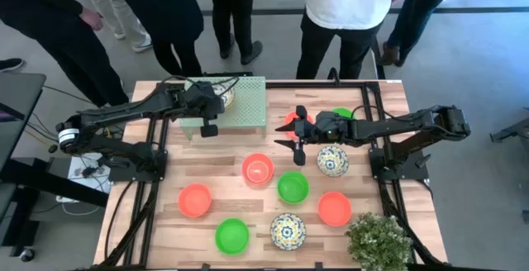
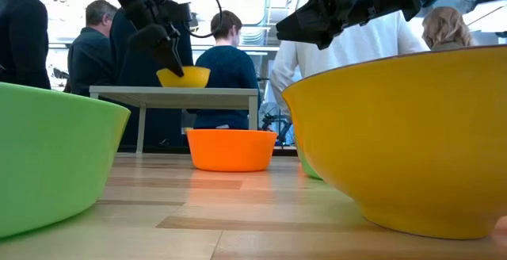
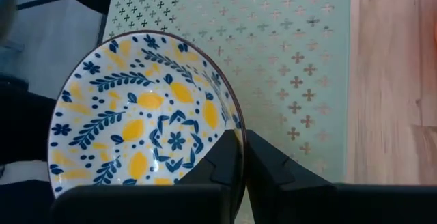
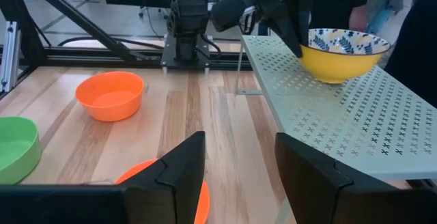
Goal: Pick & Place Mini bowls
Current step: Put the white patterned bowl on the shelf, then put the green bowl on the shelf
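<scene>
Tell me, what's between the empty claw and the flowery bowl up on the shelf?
Only bare perforated shelf separates the right gripper from the floral bowl, per the right wrist view.

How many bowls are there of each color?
Orange bowls: 4
Green bowls: 3
Flowery bowls: 3
Total: 10
</scene>
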### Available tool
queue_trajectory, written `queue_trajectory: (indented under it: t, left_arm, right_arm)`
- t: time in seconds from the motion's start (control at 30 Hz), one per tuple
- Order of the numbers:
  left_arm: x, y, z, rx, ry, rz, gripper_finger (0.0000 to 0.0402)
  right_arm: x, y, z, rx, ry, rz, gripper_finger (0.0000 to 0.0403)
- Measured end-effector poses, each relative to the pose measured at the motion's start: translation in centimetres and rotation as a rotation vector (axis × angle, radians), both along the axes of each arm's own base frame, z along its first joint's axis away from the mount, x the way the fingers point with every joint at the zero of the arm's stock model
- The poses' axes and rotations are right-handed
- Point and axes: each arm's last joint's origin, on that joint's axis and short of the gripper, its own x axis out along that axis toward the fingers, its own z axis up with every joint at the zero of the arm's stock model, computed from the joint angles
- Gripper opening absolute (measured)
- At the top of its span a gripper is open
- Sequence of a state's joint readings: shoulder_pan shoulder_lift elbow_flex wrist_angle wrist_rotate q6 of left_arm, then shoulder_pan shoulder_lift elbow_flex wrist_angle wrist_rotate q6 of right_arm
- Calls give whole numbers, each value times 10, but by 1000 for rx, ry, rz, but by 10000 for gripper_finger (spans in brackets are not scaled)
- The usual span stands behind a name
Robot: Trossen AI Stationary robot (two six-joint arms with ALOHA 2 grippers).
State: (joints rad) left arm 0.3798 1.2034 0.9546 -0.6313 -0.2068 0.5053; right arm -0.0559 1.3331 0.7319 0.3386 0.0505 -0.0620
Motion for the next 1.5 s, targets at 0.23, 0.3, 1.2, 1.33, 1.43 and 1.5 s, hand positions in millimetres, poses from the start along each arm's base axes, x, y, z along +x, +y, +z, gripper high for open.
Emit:
queue_trajectory:
  t: [0.23,0.3,1.2,1.33,1.43,1.5]
  left_arm:
    - [-3,-1,1,-1,1,5,36]
    - [-3,-1,1,-1,0,5,37]
    - [-8,-26,23,152,-82,-51,148]
    - [-19,-51,40,143,-197,-118,161]
    - [-29,-69,51,100,-295,-153,163]
    - [-35,-79,57,45,-352,-185,163]
  right_arm:
    - [0,0,0,0,1,1,172]
    - [0,0,0,1,1,1,172]
    - [0,1,0,3,1,5,172]
    - [0,3,0,11,0,8,172]
    - [0,7,0,15,0,36,172]
    - [0,11,0,26,0,88,172]
